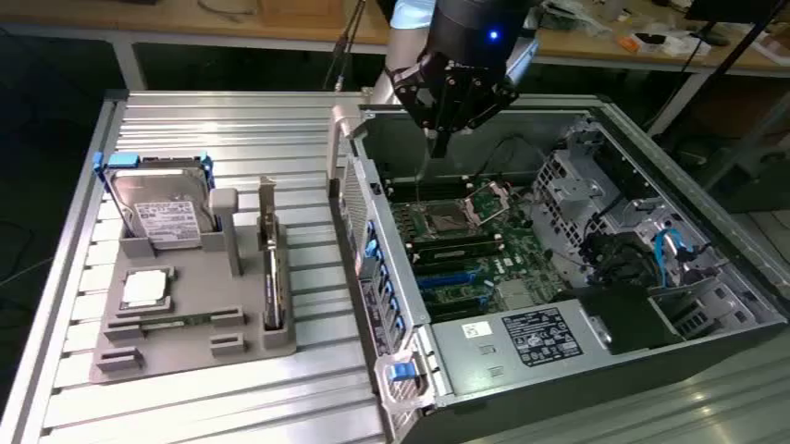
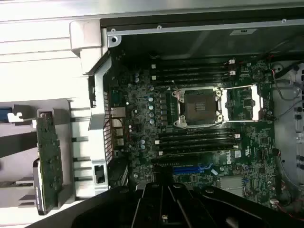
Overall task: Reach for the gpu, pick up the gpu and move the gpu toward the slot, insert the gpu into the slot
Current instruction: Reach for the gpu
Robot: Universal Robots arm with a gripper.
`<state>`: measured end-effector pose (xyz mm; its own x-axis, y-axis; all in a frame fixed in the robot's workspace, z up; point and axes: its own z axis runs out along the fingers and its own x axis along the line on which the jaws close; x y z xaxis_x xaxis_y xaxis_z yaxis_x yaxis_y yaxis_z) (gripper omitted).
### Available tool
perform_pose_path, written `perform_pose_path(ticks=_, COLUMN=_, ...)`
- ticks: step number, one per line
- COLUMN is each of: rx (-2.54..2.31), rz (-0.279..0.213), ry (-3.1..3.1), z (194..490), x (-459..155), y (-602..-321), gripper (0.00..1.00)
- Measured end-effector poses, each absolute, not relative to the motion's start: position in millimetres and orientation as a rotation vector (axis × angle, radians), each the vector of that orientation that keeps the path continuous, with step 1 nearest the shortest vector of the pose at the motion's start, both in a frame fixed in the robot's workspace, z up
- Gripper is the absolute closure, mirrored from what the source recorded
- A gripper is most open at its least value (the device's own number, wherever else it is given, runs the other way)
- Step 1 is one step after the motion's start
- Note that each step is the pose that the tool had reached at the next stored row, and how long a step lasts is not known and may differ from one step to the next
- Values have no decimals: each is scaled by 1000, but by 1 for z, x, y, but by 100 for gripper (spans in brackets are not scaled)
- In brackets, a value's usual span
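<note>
The gpu (image 1: pixel 272 277) is a thin green card with a silver end bracket. It stands edge-on in a grey holder (image 1: pixel 198 319) on the exterior view's left, and the wrist view shows the gpu (image 2: pixel 47 161) beside the case wall. My gripper (image 1: pixel 438 146) hangs over the open computer case, above the motherboard (image 1: pixel 494 250) near the processor socket, well apart from the card. Its black fingers (image 2: pixel 152 199) are shut together with nothing between them. The slot (image 1: pixel 454 272) is a long blue socket on the board, and in the wrist view the slot (image 2: pixel 192 168) lies just ahead of the fingertips.
The grey holder also carries a silver hard drive (image 1: pixel 161 213), a processor chip (image 1: pixel 146 287) and a small memory stick (image 1: pixel 173 322). The case's metal side wall (image 1: pixel 364 231) stands between holder and motherboard. Drive cages and cables (image 1: pixel 642 250) fill the exterior view's right.
</note>
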<state>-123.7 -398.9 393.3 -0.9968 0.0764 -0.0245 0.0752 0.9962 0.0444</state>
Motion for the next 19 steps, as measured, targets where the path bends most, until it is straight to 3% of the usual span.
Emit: perform_pose_path(ticks=19, rx=118, rz=68, ry=3113, z=391, x=-199, y=-399, gripper=89)
